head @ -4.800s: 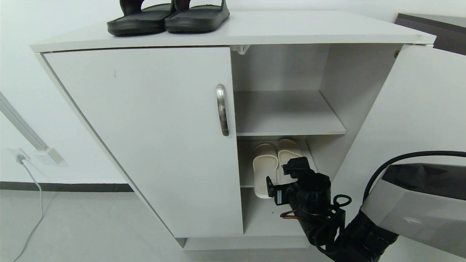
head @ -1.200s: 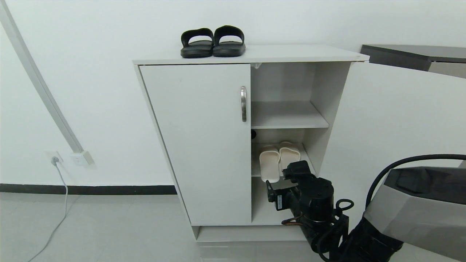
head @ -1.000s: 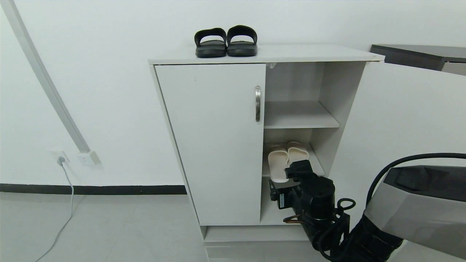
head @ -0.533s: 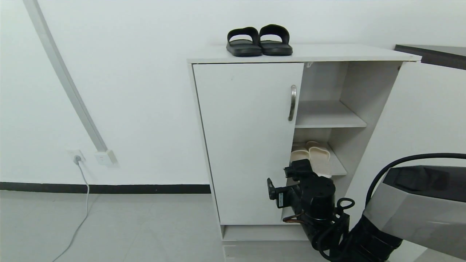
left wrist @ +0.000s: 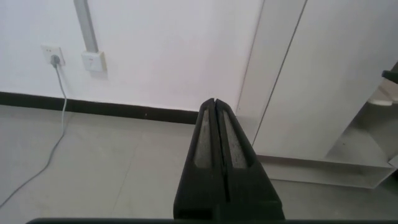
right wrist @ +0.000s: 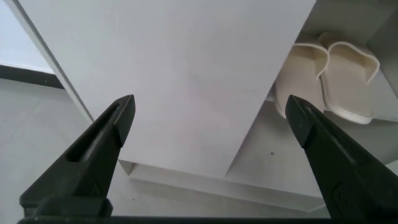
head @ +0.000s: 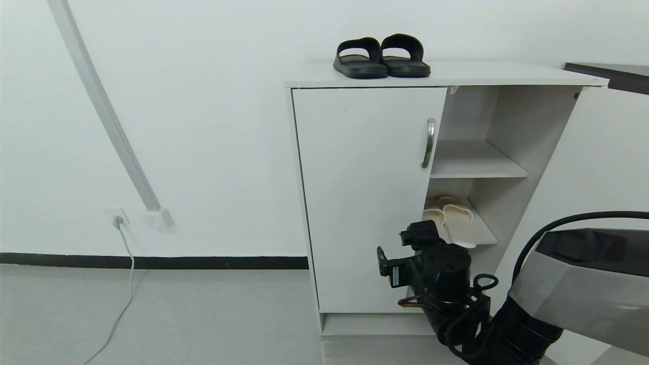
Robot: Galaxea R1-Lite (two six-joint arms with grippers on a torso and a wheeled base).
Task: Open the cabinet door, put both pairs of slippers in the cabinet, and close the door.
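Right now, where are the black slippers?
In the head view, the black slippers sit side by side on the cabinet top, directly above the closed door.

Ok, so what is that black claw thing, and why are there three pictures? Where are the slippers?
It's a robot with two arms, and each arm ends in a claw called a gripper. The big picture comes from a camera on the robot's head, looking at a white cabinet. The other two come from little cameras on its wrists. In one you see the left gripper, pinched shut and holding nothing. In the other, the right gripper is wide open, also empty, in front of the cabinet. The cabinet's right door is swung open and its left door is shut. The cream slippers sit on a shelf inside. The black slippers sit on top of the cabinet.
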